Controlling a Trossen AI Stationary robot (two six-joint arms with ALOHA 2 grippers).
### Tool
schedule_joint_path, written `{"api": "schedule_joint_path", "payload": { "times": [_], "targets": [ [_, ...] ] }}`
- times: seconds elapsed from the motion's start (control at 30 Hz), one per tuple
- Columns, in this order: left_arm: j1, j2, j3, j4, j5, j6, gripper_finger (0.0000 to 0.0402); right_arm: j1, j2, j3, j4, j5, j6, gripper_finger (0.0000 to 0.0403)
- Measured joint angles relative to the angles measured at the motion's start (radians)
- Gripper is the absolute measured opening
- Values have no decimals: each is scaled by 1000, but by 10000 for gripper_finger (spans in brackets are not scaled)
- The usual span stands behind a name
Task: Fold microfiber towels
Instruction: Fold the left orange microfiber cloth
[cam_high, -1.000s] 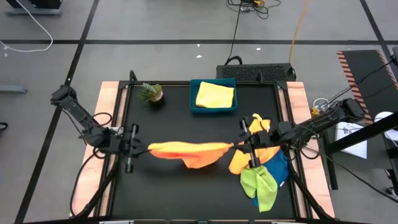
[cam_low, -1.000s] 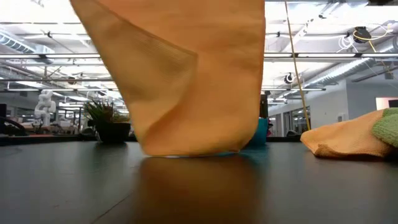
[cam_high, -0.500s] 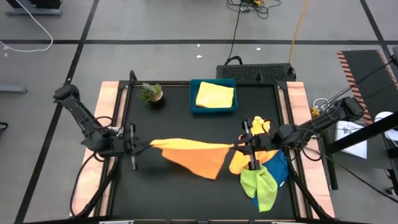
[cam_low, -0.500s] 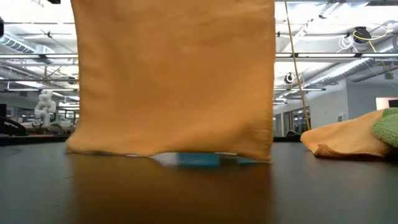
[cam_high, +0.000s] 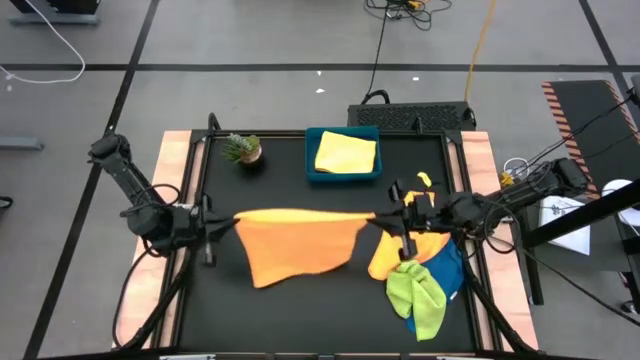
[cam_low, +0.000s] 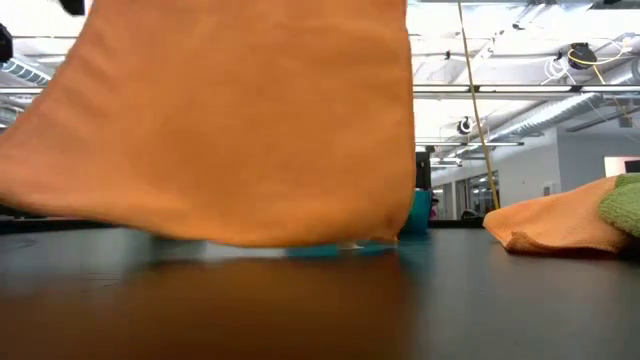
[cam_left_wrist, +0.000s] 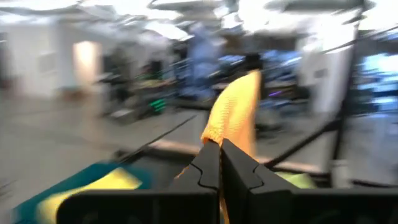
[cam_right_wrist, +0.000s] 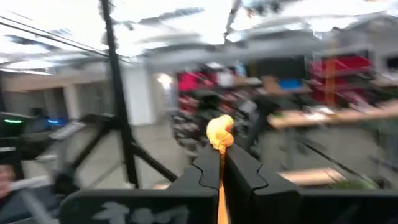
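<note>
**Orange towel stretched between both grippers**

The orange towel (cam_high: 297, 245) hangs spread flat over mid-table, its top edge taut. The left gripper (cam_high: 212, 228) and right gripper (cam_high: 392, 217) each pinch a corner. A second ago it hung partly folded; now it is opened.

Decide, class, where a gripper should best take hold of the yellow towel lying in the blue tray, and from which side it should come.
Take the yellow towel by one corner, probably from straight above. It lies flat inside the blue tray, whose raised walls would likely block a sideways approach. Both grippers, left and right, are busy, shut on the stretched orange towel.
</note>
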Motion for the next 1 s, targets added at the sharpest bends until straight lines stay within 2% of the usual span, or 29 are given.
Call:
{"api": "schedule_joint_path", "payload": {
  "times": [0.17, 0.33, 0.43, 0.53, 0.7, 0.9, 1.0],
  "targets": [
    [40, 0, 0, -124, -249, -46, 16, -111, 1, 0, -164, 130, 51, 0],
    [125, -1, 0, -336, -280, -176, 4, -244, 20, -10, -223, 140, 86, 0],
    [190, -1, 0, -478, -235, -274, 9, -305, 49, -17, -226, 135, 91, 0],
    [257, -1, 0, -588, -145, -337, 16, -350, 81, -19, -229, 67, 94, 0],
    [330, -1, 0, -604, -32, -333, 4, -369, 105, -19, -166, -69, 110, 0],
    [393, -1, 0, -656, -6, -342, 12, -368, 105, -19, -158, -67, 72, 0],
    [394, -1, -1, -590, 107, -322, 5, -356, 104, -19, -132, -131, 109, 0]
  ]
}}
